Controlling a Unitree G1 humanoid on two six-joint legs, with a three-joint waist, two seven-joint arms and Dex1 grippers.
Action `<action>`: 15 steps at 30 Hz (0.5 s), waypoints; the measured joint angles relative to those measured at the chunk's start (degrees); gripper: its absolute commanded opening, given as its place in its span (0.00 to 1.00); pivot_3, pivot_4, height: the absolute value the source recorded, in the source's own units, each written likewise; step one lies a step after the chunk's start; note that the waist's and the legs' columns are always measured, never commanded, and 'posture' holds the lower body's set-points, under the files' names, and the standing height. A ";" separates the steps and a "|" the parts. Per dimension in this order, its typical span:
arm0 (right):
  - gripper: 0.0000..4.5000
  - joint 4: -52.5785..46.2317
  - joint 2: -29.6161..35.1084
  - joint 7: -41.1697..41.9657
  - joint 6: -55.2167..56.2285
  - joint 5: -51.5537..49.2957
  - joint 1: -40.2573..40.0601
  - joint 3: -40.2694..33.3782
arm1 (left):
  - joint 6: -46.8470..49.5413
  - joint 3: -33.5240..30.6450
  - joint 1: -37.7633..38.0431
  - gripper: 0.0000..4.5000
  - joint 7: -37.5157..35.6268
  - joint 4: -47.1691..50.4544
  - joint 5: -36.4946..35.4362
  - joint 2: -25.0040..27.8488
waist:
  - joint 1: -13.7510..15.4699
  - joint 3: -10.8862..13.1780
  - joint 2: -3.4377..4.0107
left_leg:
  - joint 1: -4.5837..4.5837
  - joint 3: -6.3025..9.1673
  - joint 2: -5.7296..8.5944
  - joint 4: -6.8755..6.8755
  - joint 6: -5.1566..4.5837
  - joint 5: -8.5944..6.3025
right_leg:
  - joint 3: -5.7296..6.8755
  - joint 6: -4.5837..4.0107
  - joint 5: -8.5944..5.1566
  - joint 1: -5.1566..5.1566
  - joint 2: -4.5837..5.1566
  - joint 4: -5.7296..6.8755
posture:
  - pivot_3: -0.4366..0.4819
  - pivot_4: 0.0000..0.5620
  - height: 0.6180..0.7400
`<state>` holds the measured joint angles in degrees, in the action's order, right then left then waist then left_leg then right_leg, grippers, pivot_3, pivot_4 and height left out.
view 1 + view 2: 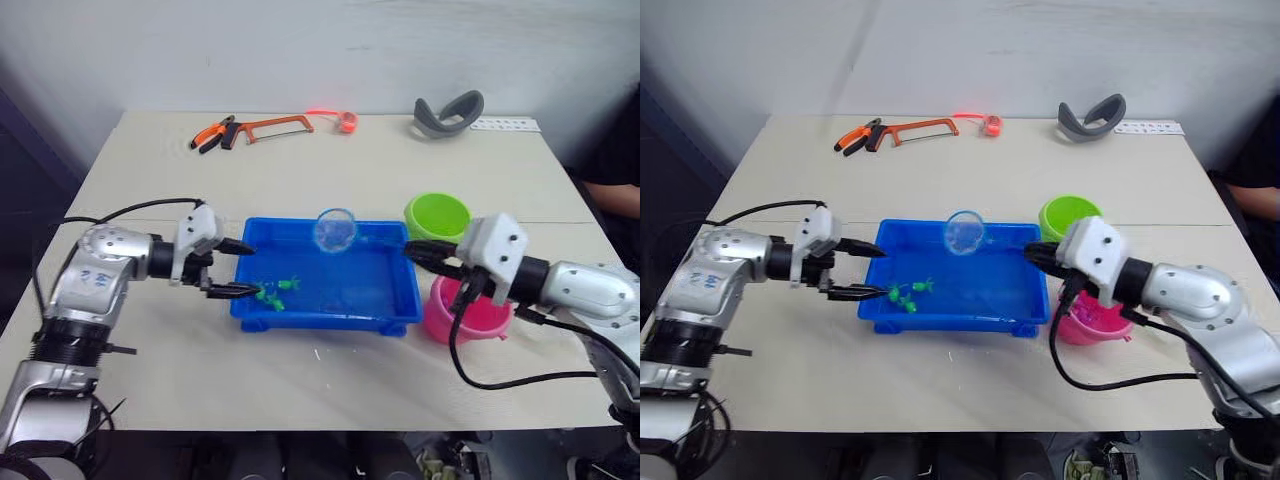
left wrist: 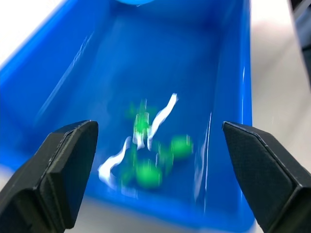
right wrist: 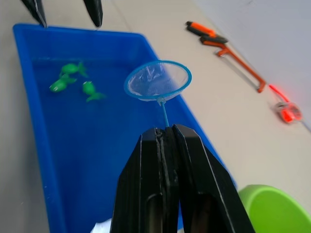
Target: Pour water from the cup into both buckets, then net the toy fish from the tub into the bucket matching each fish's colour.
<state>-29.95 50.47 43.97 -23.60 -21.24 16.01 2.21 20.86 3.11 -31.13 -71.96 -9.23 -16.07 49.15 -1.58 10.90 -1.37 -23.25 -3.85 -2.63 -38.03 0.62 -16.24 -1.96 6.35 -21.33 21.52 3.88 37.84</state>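
Above the blue tub (image 1: 405,300), the net (image 3: 157,80) is being held by its thin handle in the right gripper's (image 3: 164,133) closed fingers, hoop raised; green fish (image 3: 73,83) are lying toward the open left gripper (image 1: 236,268).

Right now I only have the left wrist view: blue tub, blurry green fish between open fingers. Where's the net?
Observer: The right pincer is shut on the handle of the net. The hoop is held up over the far wall of the tub.
Operator: Fish count?
Observer: I see three green fish, clustered at the tub's left end, close to the left pincer.
Operator: Buckets?
Observer: Both stand at the tub's right end. The green bucket is farther back, and the pink bucket is nearer, partly behind the right arm.
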 measured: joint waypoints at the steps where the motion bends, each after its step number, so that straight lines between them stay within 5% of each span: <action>1: 0.00 1.53 -0.63 0.47 0.76 1.83 0.92 2.18 | 0.03 -0.36 1.26 0.99 -0.01 0.62 0.01 0.97 | -0.05 0.00 0.00 | 0.00 -0.01 -0.02 0.00 -0.01 0.00 | 0.04 0.00 0.00 0.01 -0.01 0.00 | 0.48 0.27 1.00; 15: 0.00 18.78 -9.06 4.03 13.94 18.11 8.93 14.08 | 3.24 -4.45 8.47 0.99 2.63 8.84 -0.73 3.26 | -0.11 0.00 0.00 | 0.02 -0.08 -0.05 0.01 0.01 -0.01 | 0.08 -0.01 0.00 0.07 -0.09 0.05 | 0.48 0.27 1.00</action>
<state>-11.18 41.40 48.00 -9.66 -3.13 24.93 16.29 24.11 -1.34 -22.66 -69.33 -0.39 -16.80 52.41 -1.69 10.90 -1.37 -23.23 -3.93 -2.68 -38.02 0.63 -16.25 -1.88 6.34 -21.33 21.60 3.79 37.89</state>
